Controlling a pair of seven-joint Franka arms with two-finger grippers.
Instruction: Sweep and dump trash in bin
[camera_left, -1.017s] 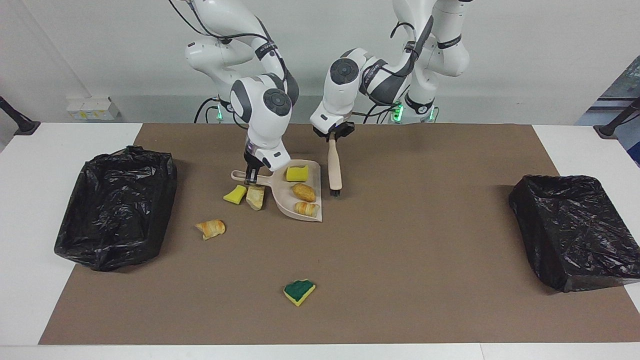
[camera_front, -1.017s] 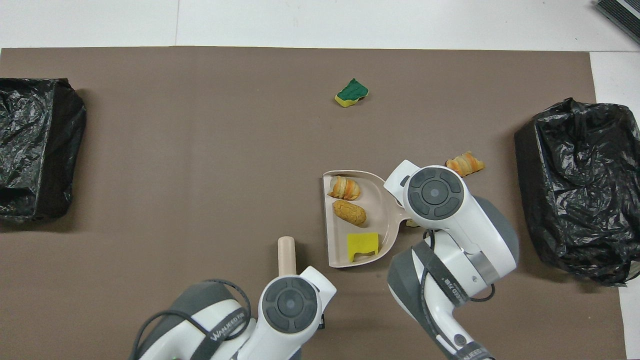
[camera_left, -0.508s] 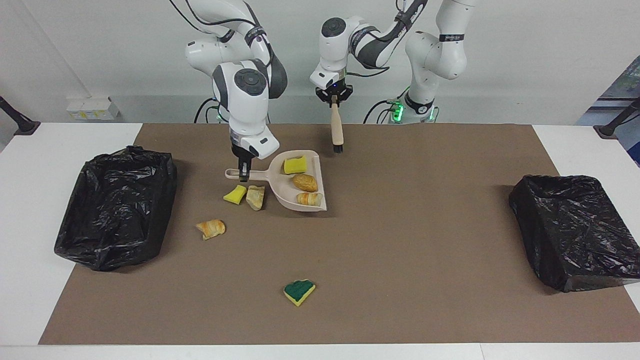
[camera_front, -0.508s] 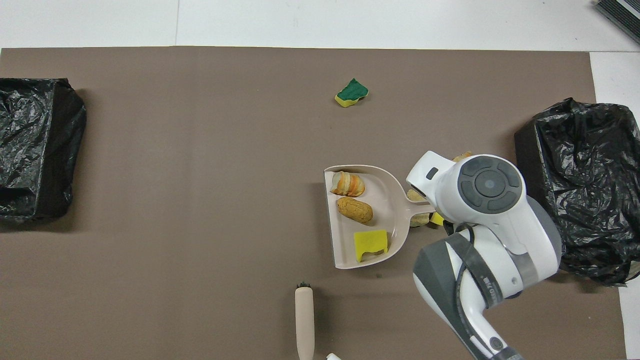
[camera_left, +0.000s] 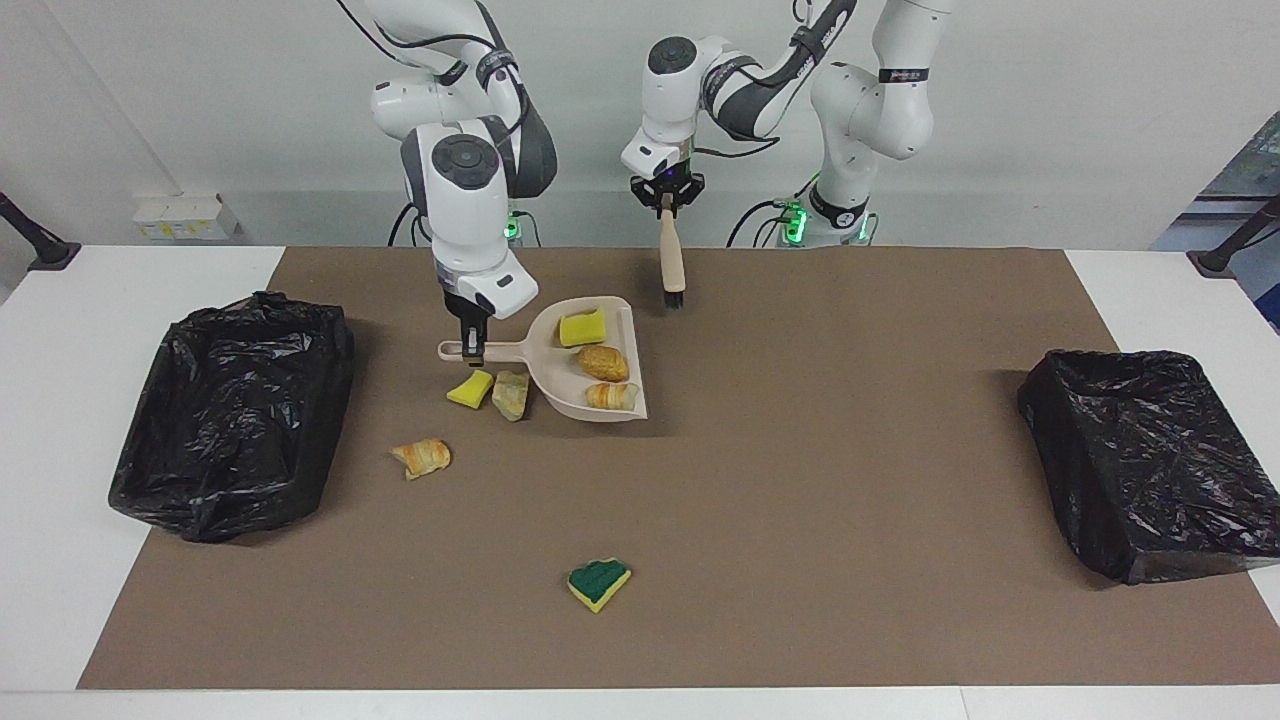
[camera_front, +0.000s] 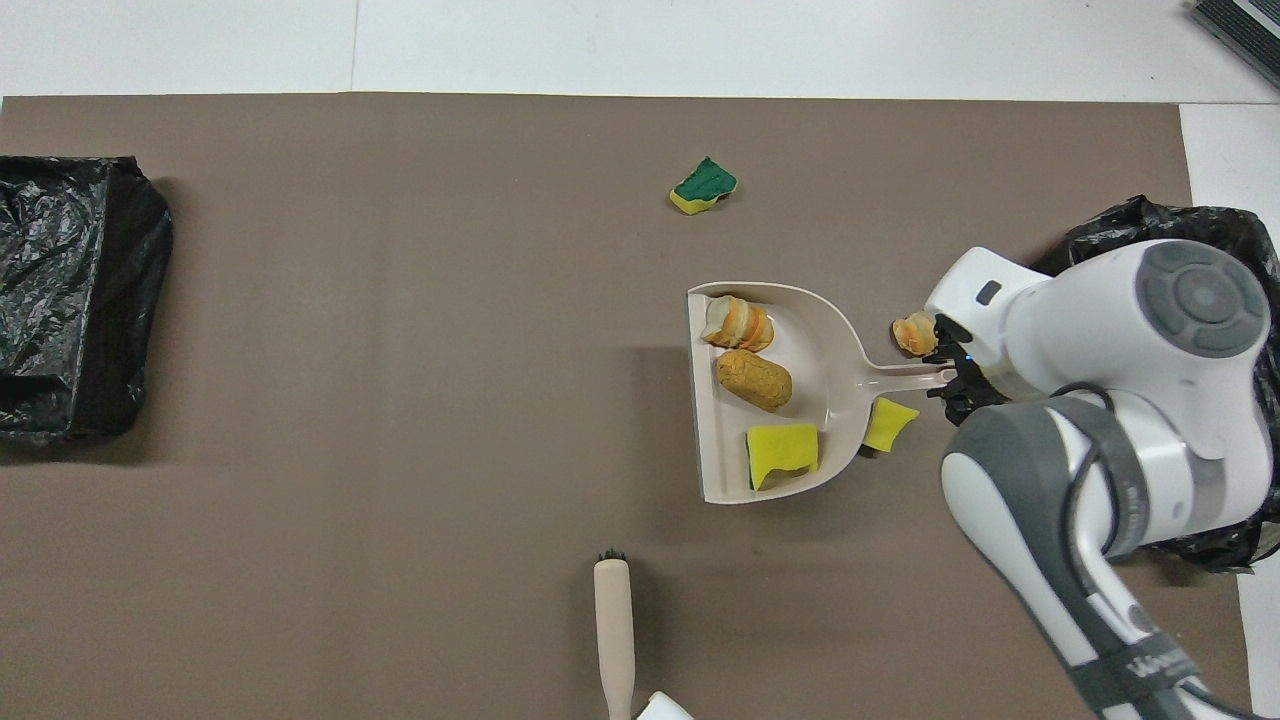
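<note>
The dustpan (camera_left: 590, 362) hangs clear of the brown mat (camera_left: 800, 480), roughly level, its long axis running along the table: the handle points toward the right arm's end, the open mouth toward the left arm's end. In it lie three pieces of trash in a row along the mouth: a yellow sponge chunk (camera_left: 582, 327) nearest the robots, a brown bread piece (camera_left: 604, 362) in the middle, and a striped bread piece (camera_left: 612, 396) farthest from them.

On the mat beneath the handle lie a yellow sponge wedge (camera_left: 469, 388) and a tan bread scrap (camera_left: 510, 393), just beside each other. Another striped bread scrap (camera_left: 421, 457) lies farther from the robots, toward the black-lined bin (camera_left: 235, 410) at the right arm's end. The green-topped sponge piece (camera_left: 598, 582) lies alone near the mat's edge farthest from the robots. A second black-lined bin (camera_left: 1150, 460) stands at the left arm's end.

The right gripper (camera_left: 472, 345) points straight down from a raised wrist, its jaws pinching the end of the dustpan's handle. The left gripper (camera_left: 665, 205) also points down, jaws pressed on the near end of the brush (camera_left: 671, 255), which is held with its bristle end pointing away from the robots, over the mat's edge nearest the robots.
</note>
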